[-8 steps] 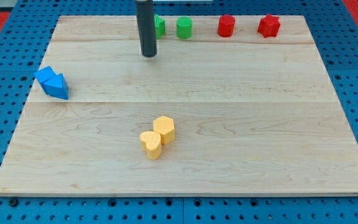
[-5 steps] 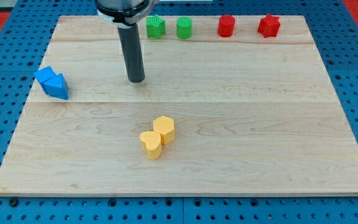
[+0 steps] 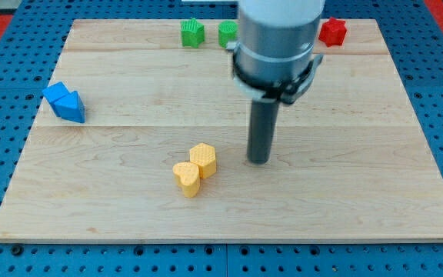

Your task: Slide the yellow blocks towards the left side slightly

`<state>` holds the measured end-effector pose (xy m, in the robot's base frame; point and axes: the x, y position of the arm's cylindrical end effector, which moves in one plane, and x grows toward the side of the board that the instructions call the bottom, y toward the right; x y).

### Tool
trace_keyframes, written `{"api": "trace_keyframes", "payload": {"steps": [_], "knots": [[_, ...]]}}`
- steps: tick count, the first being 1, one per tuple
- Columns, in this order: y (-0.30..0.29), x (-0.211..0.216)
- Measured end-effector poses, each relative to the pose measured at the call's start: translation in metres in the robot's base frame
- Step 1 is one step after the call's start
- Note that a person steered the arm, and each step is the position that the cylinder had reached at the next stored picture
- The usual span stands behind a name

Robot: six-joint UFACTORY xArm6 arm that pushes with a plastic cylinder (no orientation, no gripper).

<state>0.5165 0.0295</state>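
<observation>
Two yellow blocks touch each other near the board's lower middle: a hexagonal one [image 3: 203,160] and, just below and to its left, a heart-shaped one [image 3: 187,178]. My tip [image 3: 259,160] rests on the board to the right of the yellow hexagonal block, a short gap away from it and not touching it. The arm's grey body rises above the rod and hides part of the board's top edge.
Two blue blocks [image 3: 64,102] sit together at the view's left. Two green blocks [image 3: 193,32] stand along the top edge, one partly hidden by the arm. A red star-shaped block [image 3: 333,31] is at the top right. The wooden board [image 3: 360,177] lies on blue pegboard.
My tip has moved from the board's upper left-middle down and to the right, ending beside the yellow blocks on their right. The arm body now hides one red block. No block has moved.
</observation>
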Motion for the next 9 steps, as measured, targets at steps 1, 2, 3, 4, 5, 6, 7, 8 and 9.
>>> {"api": "trace_keyframes", "payload": {"steps": [1, 2, 3, 4, 5, 6, 7, 8, 9], "knots": [[-0.039, 0.007], [-0.048, 0.007], [-0.046, 0.018], [-0.046, 0.038], [-0.052, 0.041], [-0.058, 0.042], [-0.068, 0.042], [-0.069, 0.055], [-0.118, 0.067]]}}
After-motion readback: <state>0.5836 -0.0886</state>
